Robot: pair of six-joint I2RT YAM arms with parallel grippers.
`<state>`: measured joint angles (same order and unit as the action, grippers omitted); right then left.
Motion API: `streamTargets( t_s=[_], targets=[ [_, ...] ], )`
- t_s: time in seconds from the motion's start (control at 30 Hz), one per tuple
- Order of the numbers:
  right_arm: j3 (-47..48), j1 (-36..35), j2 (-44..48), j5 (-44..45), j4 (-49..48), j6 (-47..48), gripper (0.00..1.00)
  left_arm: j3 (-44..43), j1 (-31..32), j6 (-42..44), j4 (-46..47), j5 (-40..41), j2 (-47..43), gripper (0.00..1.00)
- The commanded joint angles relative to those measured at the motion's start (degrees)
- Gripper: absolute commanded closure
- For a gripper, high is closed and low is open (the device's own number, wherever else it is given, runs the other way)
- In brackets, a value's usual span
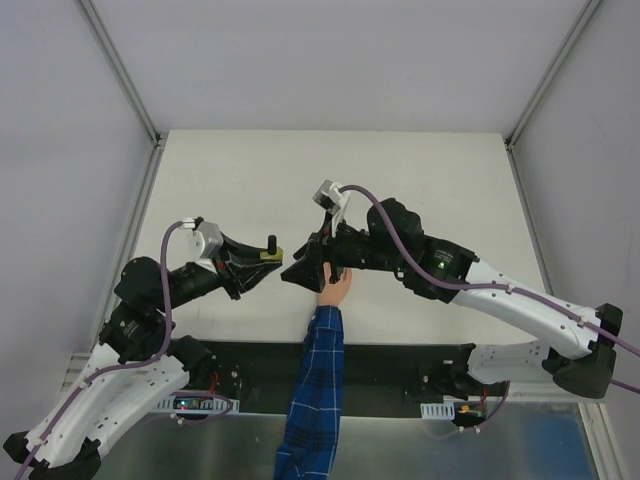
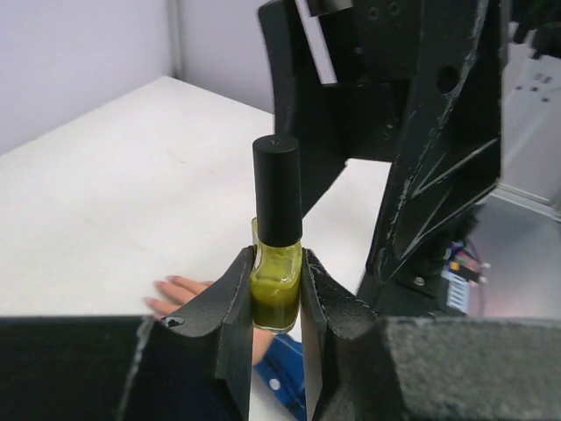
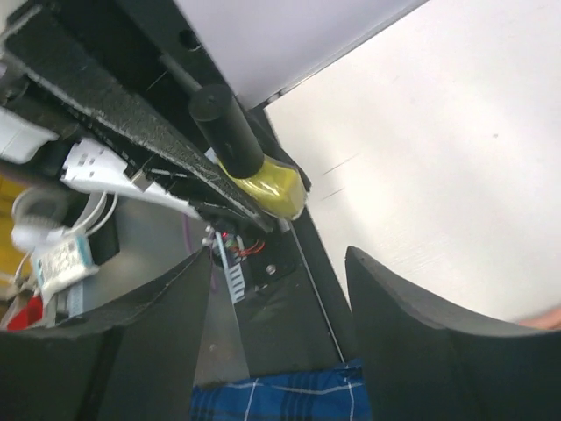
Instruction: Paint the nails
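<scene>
My left gripper (image 1: 268,262) is shut on a small yellow polish bottle (image 2: 276,285) with a black cap (image 2: 278,191), held upright above the table. The bottle also shows in the top view (image 1: 270,252) and in the right wrist view (image 3: 263,182). My right gripper (image 1: 297,272) is open and empty, just right of the bottle and facing it. The peach mannequin hand (image 1: 338,287) with a blue plaid sleeve (image 1: 315,400) lies under the right gripper. Fingers with pale pink nails (image 2: 171,281) show in the left wrist view. The nails are hidden in the top view.
White table (image 1: 330,180) with grey walls around it. A black strip (image 1: 400,365) runs along the near edge, with both arm bases on it. The right arm (image 1: 470,285) stretches across the table's right half. The sleeve hangs over the near edge.
</scene>
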<state>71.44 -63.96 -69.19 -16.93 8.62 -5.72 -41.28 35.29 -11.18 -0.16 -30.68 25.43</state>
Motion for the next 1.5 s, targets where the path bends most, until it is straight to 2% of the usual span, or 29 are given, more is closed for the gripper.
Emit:
streamTargets(
  t_s=[0.0, 0.13, 0.23, 0.4, 0.7, 0.87, 1.07, 1.17, 1.23, 1.27, 1.3, 1.33, 1.37, 1.4, 1.43, 1.47],
  targets=[
    [5.7, -1.7, -0.1, 13.2, 2.2, -4.6, 0.34, -1.4, 0.2, 5.4, 0.7, 10.9, -0.6, 1.0],
    [8.4, -3.6, -2.2, 16.6, 3.2, -4.0, 0.29, -0.9, 0.2, 5.6, 0.7, 13.3, 0.5, 1.0],
    [12.5, -4.2, -5.1, 22.5, 6.7, -4.2, 0.28, -0.7, 0.2, 5.4, 0.5, 14.1, 1.0, 1.0],
    [16.3, -5.9, -7.8, 31.8, 6.5, -4.4, 0.29, 0.1, 0.2, 4.1, 0.4, 17.0, 0.1, 1.0],
    [23.0, -9.0, -14.2, 39.5, 7.5, -2.1, 0.34, 0.4, 0.2, 3.8, 0.4, 16.4, 0.8, 1.0],
    [26.4, -9.2, -17.3, 40.0, 8.2, -1.8, 0.47, 0.6, 0.2, 3.2, 0.4, 16.9, 0.5, 1.0],
    [27.8, -9.2, -19.6, 38.9, 8.1, -1.9, 0.56, -0.6, 0.2, 3.4, 0.4, 17.0, 1.5, 1.0],
    [27.0, -9.3, -19.3, 38.5, 8.2, -1.8, 0.67, -1.7, 0.2, 3.4, -1.2, 16.9, 1.7, 1.0],
    [25.8, -9.2, -18.1, 37.2, 7.4, -0.4, 0.87, -2.3, 0.2, 3.1, -1.6, 14.9, 1.6, 1.0],
    [25.0, -8.9, -17.3, 32.1, 6.7, 1.2, 0.99, -2.5, 0.2, 3.1, -1.7, 13.3, 1.5, 1.0],
    [22.1, -8.0, -16.4, 27.7, 4.3, 3.1, 0.99, -3.0, 0.2, 3.8, -1.6, 10.0, 1.0, 1.0],
    [20.2, -7.2, -14.1, 22.1, 2.6, 6.0, 0.99, -3.3, 0.2, 4.3, -1.0, 1.4, 0.8, 1.0],
    [18.1, -4.0, -13.0, 3.8, -1.7, 7.5, 1.0, -3.7, 0.2, 4.5, -0.3, -4.4, 0.3, 1.0],
    [15.2, -2.3, -12.2, -7.7, -4.4, 7.3, 1.0, -3.9, 0.2, 3.5, 0.0, -9.2, -0.5, 1.0],
    [13.9, -1.1, -11.4, -18.6, -7.0, 6.0, 1.0, -4.1, 0.2, 2.5, 2.1, -18.7, -0.7, 1.0],
    [12.9, -0.6, -11.1, -31.9, -11.9, 4.2, 1.0, -4.5, 0.2, 1.3, 4.2, -22.8, -0.7, 1.0]
  ],
)
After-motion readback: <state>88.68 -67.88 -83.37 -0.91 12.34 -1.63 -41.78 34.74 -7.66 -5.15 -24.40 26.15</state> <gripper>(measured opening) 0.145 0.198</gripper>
